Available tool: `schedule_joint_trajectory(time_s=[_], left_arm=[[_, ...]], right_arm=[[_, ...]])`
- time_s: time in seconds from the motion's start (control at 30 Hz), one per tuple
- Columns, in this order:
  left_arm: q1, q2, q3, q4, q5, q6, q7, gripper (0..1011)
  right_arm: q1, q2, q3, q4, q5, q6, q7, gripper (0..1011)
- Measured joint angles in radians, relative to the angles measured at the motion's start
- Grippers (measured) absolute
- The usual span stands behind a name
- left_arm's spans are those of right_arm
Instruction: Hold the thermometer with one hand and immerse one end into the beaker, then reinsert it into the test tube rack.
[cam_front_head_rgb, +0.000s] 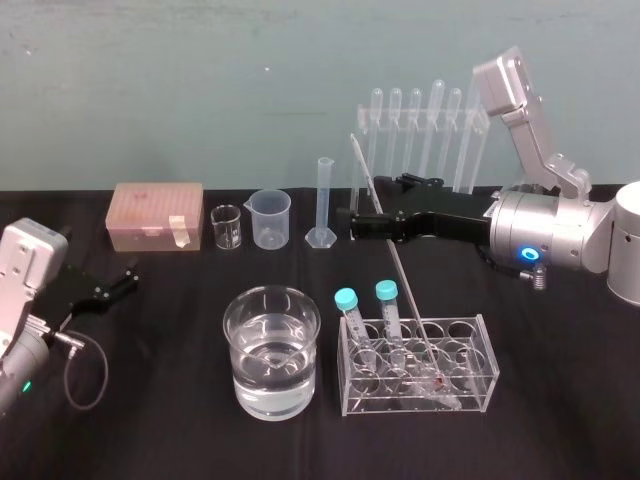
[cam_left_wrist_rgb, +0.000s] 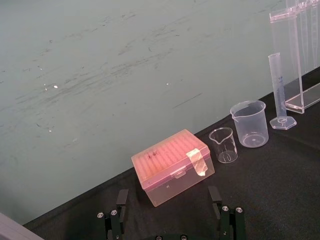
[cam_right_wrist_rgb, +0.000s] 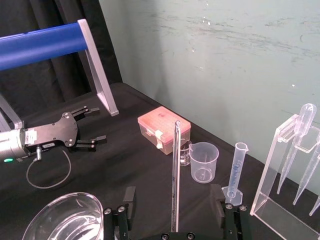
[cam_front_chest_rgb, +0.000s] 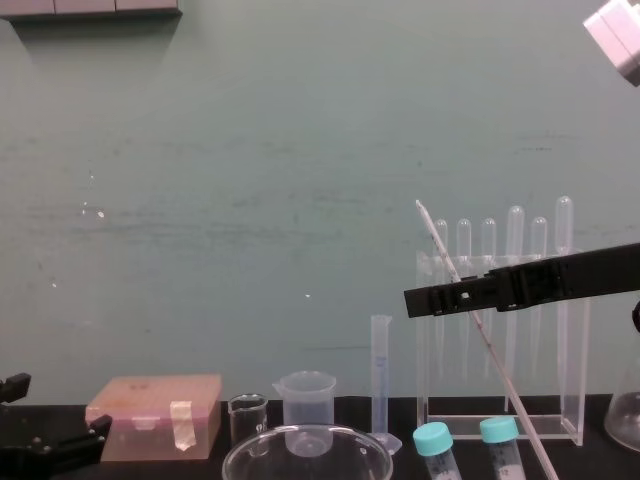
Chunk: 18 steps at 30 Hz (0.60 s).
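right claw (cam_front_head_rgb: 375, 205) straddles, wide, the thermometer (cam_front_head_rgb: 405, 290) leaning in the rack (cam_front_head_rgb: 487, 350); left claw (cam_front_head_rgb: 118, 280) wide, far left of it.

Soft, even light leaves faint shadows on the black cloth surface (cam_front_head_rgb: 150, 430); bright glints ring the wide clear glass beaker (cam_front_head_rgb: 271, 352) left of the right end effector (cam_front_head_rgb: 352, 224).

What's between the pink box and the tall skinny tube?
A tiny clear glass beaker, then a small translucent spouted plastic beaker, between the pink plastic box and the tall clear graduated cylinder, in the head view.
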Motion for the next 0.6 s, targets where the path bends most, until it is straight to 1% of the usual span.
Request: schedule_joint_trajectory(time_s=[0.1,0.13,0.2,0.23,0.27,0.3,0.33,0.4,0.47,0.5,0.6], left_arm=[[0.000,0.000,0.000,0.000,0.000,0.000,0.000,1008],[0.000,0.000,0.000,0.000,0.000,0.000,0.000,1008],[0.000,0.000,0.000,0.000,0.000,0.000,0.000,1008],[0.000,0.000,0.000,0.000,0.000,0.000,0.000,1008],[0.000,0.000,0.000,0.000,0.000,0.000,0.000,1008],[0.000,0.000,0.000,0.000,0.000,0.000,0.000,1008],[0.000,0.000,0.000,0.000,0.000,0.000,0.000,1008],[0.000,0.000,0.000,0.000,0.000,0.000,0.000,1008],[0.000,0.000,0.000,0.000,0.000,0.000,0.000,1008],[0.000,0.000,0.000,0.000,0.000,0.000,0.000,1008],[0.000,0.000,0.000,0.000,0.000,0.000,0.000,1008]], right_arm=[[0.000,0.000,0.000,0.001,0.000,0.000,0.000,932],[0.000,0.000,0.000,0.001,0.000,0.000,0.000,890],[0.001,-0.001,0.000,0.001,0.000,0.000,0.000,862],[0.001,-0.001,0.000,0.001,0.000,0.001,0.000,821],[0.001,-0.001,0.000,0.001,0.000,0.001,0.000,812],[0.001,-0.001,0.000,0.001,0.001,0.001,0.000,751],[0.001,-0.001,0.001,0.001,0.001,0.001,0.000,734],[0.001,-0.001,0.001,0.002,0.001,0.001,0.000,653],[0.001,-0.001,0.001,0.002,0.001,0.001,0.000,622],[0.001,-0.001,0.001,0.002,0.001,0.002,0.000,553],[0.001,-0.001,0.001,0.002,0.001,0.002,0.000,489]])
